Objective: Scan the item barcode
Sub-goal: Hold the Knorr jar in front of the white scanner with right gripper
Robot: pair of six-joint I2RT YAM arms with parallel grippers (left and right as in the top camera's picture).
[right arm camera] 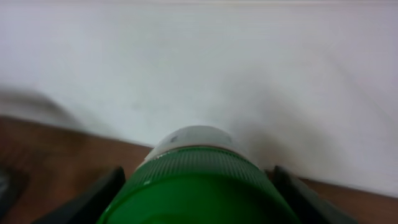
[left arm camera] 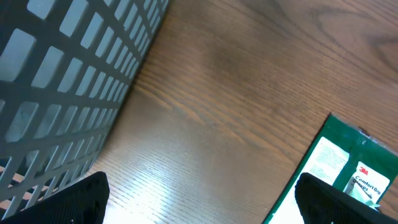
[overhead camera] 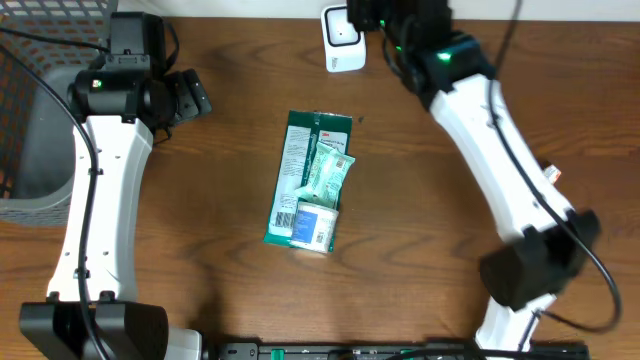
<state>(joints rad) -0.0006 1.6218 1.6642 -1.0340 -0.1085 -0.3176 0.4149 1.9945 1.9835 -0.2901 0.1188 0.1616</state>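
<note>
Since a barcode has to face the reader's window, the right hand (right arm camera: pixel 199 202) holds a green ribbed item (right arm camera: pixel 198 168) between its two fingers (right arm camera: pixel 93 196), jaws partway in and seemingly pressed on either flank, the item's pale end pointing ahead of the hand toward a white wall; no barcode shows on it from the wrist view, so I cannot tell which face carries it; seen from overhead, a white scanner (overhead camera: pixel 343 40) stands just beside that hand at the far edge of the desk (overhead camera: pixel 200 200), which is probably why the arm is stretched out so far; the step looks like presenting the item, and the next move likely calls for turning the wrist until the code meets the reader; the left hand (left arm camera: pixel 205 208) is spread wide with nothing between its fingers, apparently parked out of the way; a grey mesh basket (left arm camera: pixel 56 81) stands just beside it on one side, and a green packet (left arm camera: pixel 339 168) lies near on the other, a pale green packet (overhead camera: pixel 328 172) resting on top, likely awaiting their turn.
</note>
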